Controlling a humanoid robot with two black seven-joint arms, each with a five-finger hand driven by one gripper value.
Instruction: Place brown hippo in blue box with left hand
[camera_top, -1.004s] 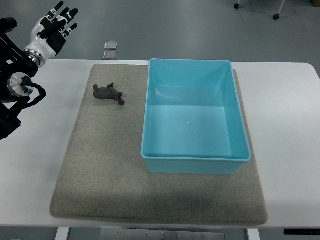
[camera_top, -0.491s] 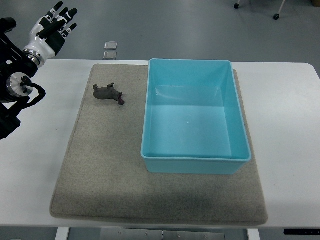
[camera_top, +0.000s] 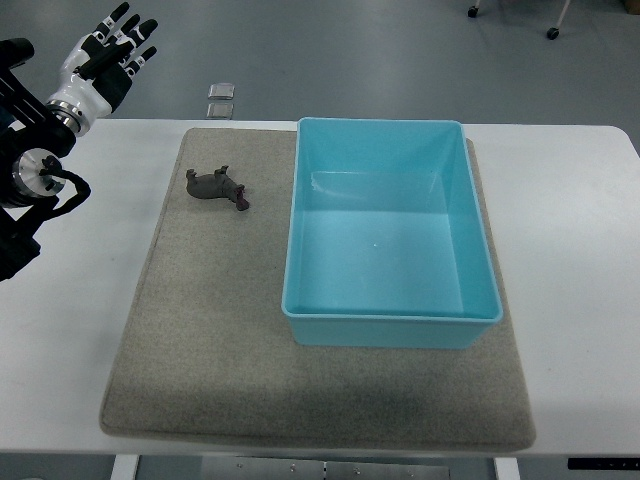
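A small brown hippo (camera_top: 217, 186) lies on its side on the grey mat (camera_top: 200, 330), near the mat's far left corner. To its right stands the blue box (camera_top: 388, 233), which holds nothing. My left hand (camera_top: 108, 50) hovers at the top left, beyond the table's far edge and well away from the hippo, its fingers spread and holding nothing. The right arm does not show.
The mat lies on a white table (camera_top: 580, 250). Two small square tiles (camera_top: 220, 100) lie on the floor just past the table's far edge. Chair wheels (camera_top: 551, 33) show at the top right.
The left arm has shifted very slightly; the hippo and the box have not moved.
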